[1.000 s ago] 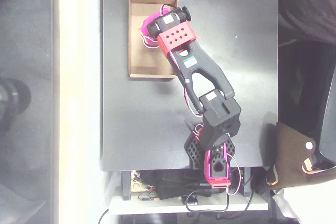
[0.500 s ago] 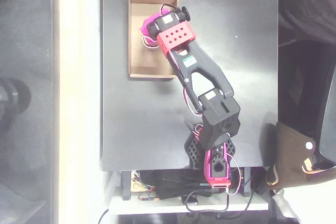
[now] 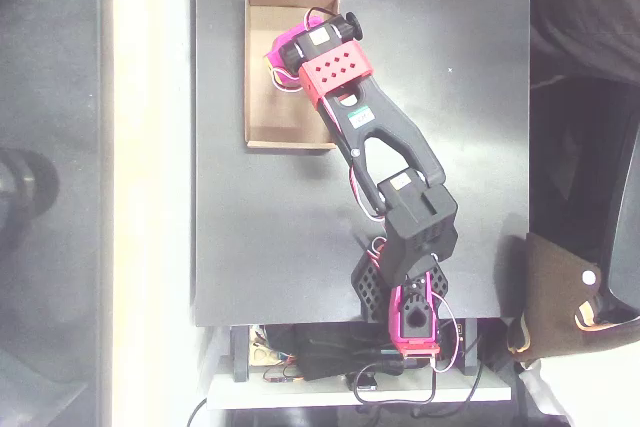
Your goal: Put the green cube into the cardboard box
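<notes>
Inside cardboard box (image 3: 262, 97) walls, hand (image 3: 281, 51).

A square matte black table (image 3: 270, 237) carries the scene in the overhead view. Just below its lower edge lies a tangle of black cables and small electronics (image 3: 320, 362) on a pale shelf. Right of the table, near its lower corner, sits a brown leather-like flap with a white stud (image 3: 560, 292).
</notes>
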`<state>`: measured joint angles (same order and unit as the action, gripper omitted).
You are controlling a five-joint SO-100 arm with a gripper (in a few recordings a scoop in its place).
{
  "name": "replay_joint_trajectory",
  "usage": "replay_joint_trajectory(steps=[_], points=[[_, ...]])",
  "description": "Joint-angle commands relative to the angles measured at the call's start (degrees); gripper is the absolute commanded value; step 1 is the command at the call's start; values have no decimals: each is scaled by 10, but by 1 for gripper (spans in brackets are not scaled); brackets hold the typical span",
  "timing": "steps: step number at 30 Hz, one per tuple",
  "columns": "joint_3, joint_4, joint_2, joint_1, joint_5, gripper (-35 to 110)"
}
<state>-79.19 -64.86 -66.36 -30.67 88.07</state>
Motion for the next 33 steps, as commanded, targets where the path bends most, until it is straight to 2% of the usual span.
replay_joint_trajectory(steps=[1, 20, 33], points=[[13, -2, -24, -9, 2, 29], [13, -3, -278, 7, 2, 29], [9, -4, -429, 129, 2, 28]])
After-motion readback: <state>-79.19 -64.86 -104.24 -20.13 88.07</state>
